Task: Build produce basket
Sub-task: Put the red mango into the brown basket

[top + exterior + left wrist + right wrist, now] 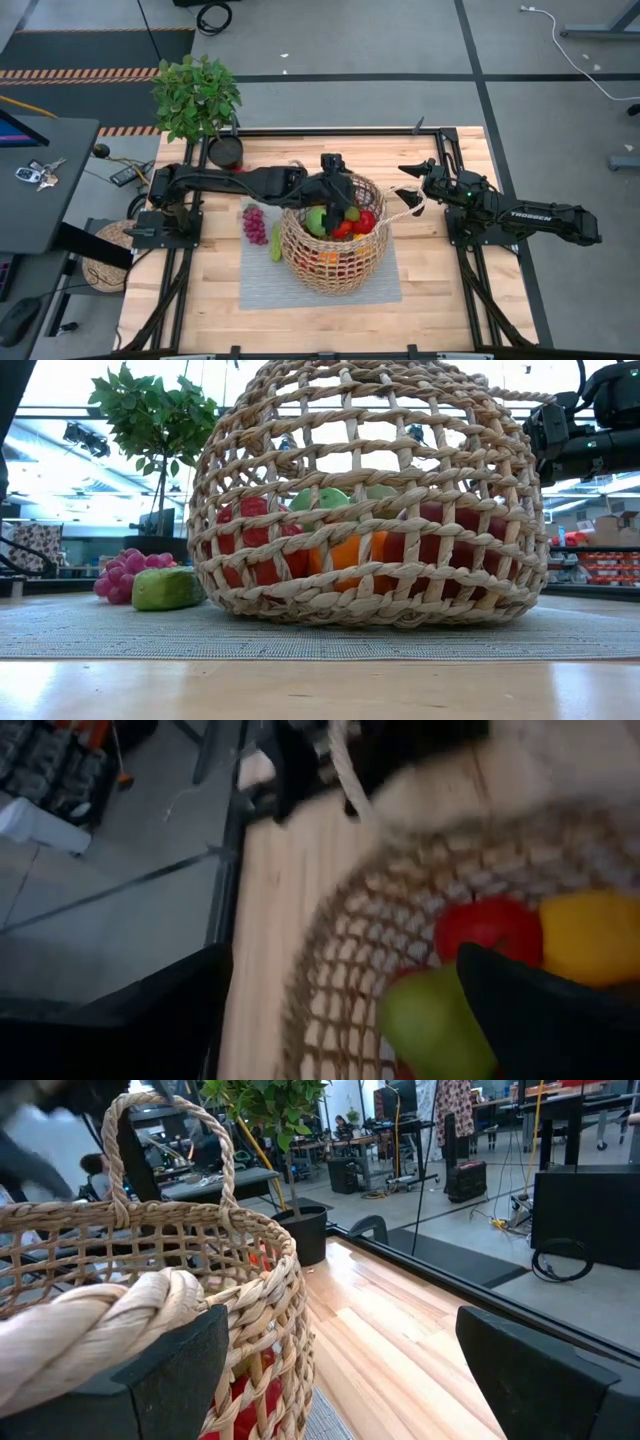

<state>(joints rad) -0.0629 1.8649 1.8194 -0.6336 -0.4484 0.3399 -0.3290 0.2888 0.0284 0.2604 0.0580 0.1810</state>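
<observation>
The wicker basket (333, 243) sits mid-table on a grey mat (385, 285), and its open weave hides plenty: from table level only slices of red, orange and green fruit show between the strands. From above, a green apple (316, 221), red apples (362, 222) and a yellow-green fruit (352, 213) lie on top of the pile; what lies under them is hard to make out.

The left gripper (336, 187) hangs over the basket's far rim, above the fruit, fingers spread wide with nothing between them. Its wrist view is blurred, showing just a red fruit (488, 928), a yellow one (592, 935) and a green one (430, 1020) inside the weave.

The right gripper (408, 183) is at the basket's right side, by the loop handle (406, 206), jaws wide apart. In its wrist view the thick rope handle (95, 1330) crosses right by 1 finger (160, 1380); whether they touch, I cannot tell.

Still outside the basket, on the left part of the mat: purple grapes (255, 224) and a green cucumber (275, 242), just beside the basket wall. A potted plant (198, 100) stands at the table's far left corner, well clear. Keys (36, 173) lie on a dark side desk (40, 200), cut off by the frame's left edge.
</observation>
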